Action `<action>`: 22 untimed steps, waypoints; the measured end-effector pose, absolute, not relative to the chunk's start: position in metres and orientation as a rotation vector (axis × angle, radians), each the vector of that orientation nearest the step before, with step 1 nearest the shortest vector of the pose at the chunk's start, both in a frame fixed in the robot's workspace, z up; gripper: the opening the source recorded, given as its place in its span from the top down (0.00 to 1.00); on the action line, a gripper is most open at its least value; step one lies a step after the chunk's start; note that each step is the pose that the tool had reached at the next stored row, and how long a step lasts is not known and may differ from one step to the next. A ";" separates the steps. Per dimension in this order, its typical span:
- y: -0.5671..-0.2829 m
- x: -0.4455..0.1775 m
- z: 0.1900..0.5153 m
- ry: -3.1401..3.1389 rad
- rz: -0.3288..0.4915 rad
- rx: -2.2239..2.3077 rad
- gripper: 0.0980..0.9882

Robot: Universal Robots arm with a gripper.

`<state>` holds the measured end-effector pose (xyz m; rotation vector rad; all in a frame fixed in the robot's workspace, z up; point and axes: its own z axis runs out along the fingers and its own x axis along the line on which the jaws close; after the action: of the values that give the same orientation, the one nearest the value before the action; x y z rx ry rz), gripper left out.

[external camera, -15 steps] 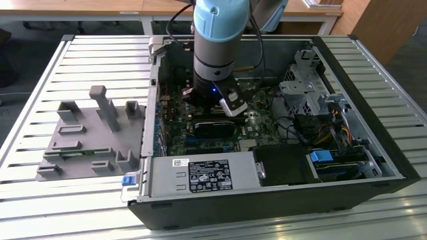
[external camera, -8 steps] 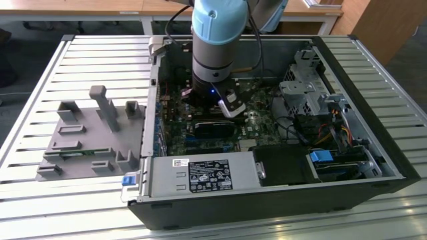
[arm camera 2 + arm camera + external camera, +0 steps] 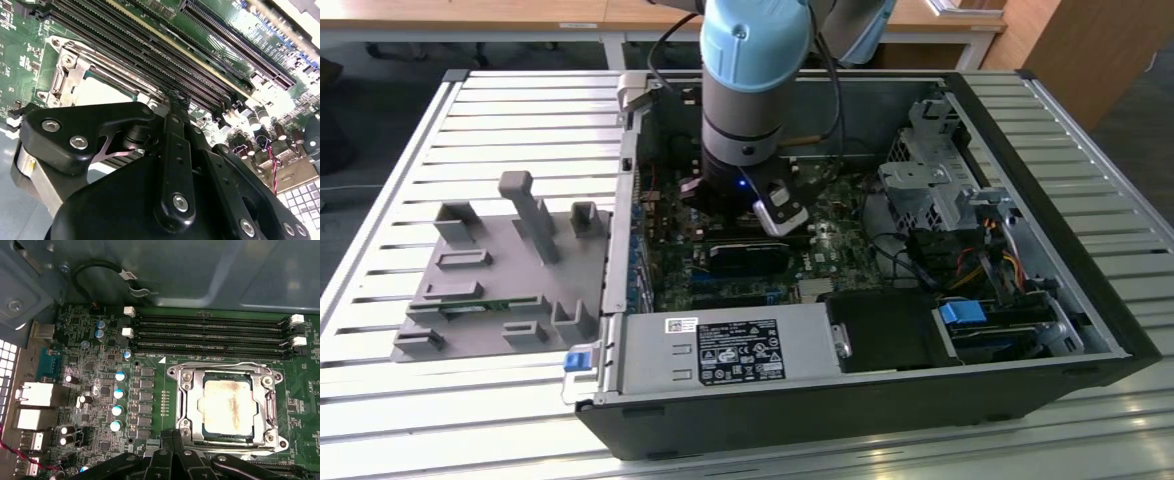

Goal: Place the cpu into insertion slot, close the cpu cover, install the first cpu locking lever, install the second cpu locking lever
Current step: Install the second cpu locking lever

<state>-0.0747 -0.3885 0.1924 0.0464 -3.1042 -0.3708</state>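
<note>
the cpu (image 3: 227, 407) sits in the insertion slot (image 3: 192, 412) under the closed cpu cover (image 3: 186, 390) on the motherboard (image 3: 100, 390), while the gripper (image 3: 172, 440) hovers just beside it, fingers together and empty.

The cpu (image 3: 227, 409) has a dull silver top stained tan, framed by the shiny silver cpu cover (image 3: 186, 405). The motherboard (image 3: 100, 390) is green with black memory slots (image 3: 210, 330). The arm (image 3: 744, 60) is pale blue over grey; the desk (image 3: 480, 120) is white-slatted.
</note>
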 end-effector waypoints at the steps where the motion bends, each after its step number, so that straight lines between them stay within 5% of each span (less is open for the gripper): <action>1: -0.388 -0.075 0.192 -3.104 -0.371 0.046 0.99; 22: -0.388 -0.076 0.210 -3.103 -0.385 0.047 0.99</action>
<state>-0.0757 -0.3877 0.2099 0.0466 -3.1027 -0.3848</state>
